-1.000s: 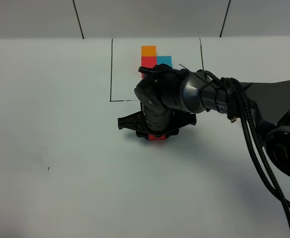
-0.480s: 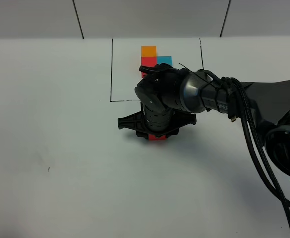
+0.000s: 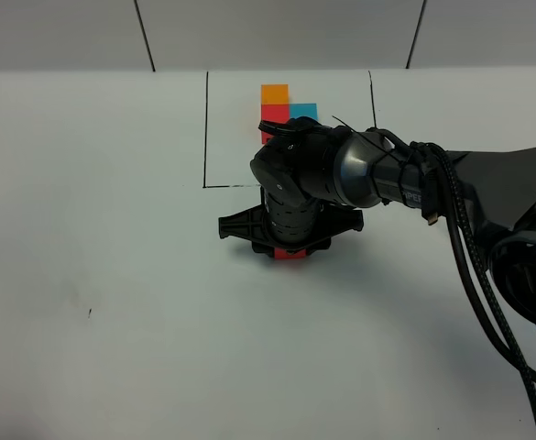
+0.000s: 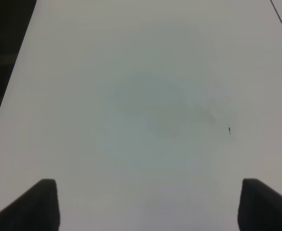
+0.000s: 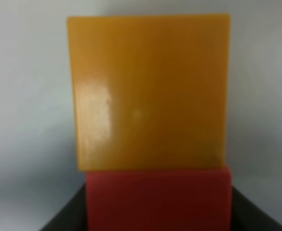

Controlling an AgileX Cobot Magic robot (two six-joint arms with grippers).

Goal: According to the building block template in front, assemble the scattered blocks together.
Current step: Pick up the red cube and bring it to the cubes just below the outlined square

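1. Reaching in from the right of the overhead frame, the right gripper [image 3: 289, 247] points down at the white table [image 3: 112, 275] just below centre. A red block [image 3: 291, 257] peeks out beneath it.
2. In the right wrist view the red block [image 5: 157, 197] sits between the two dark fingers [image 5: 63, 219]. They rest against its opposite sides, so the claw is closed on it.
3. An orange block [image 5: 150, 91] lies flush against the red block, face to face, with their edges nearly in line. It is plain and matte with a faint pale sheen. In the overhead view the gripper hides it.
4. The building block template [image 3: 281, 103] is at upper centre of the overhead frame. It has an orange square above a red one, with a blue one to the red's right, forming an L. It lies inside a thin black outline [image 3: 206, 128], and the arm's wrist covers its lower edge.
5. The left gripper [image 4: 148, 207] hangs over bare table with its tips spread wide and nothing between them.
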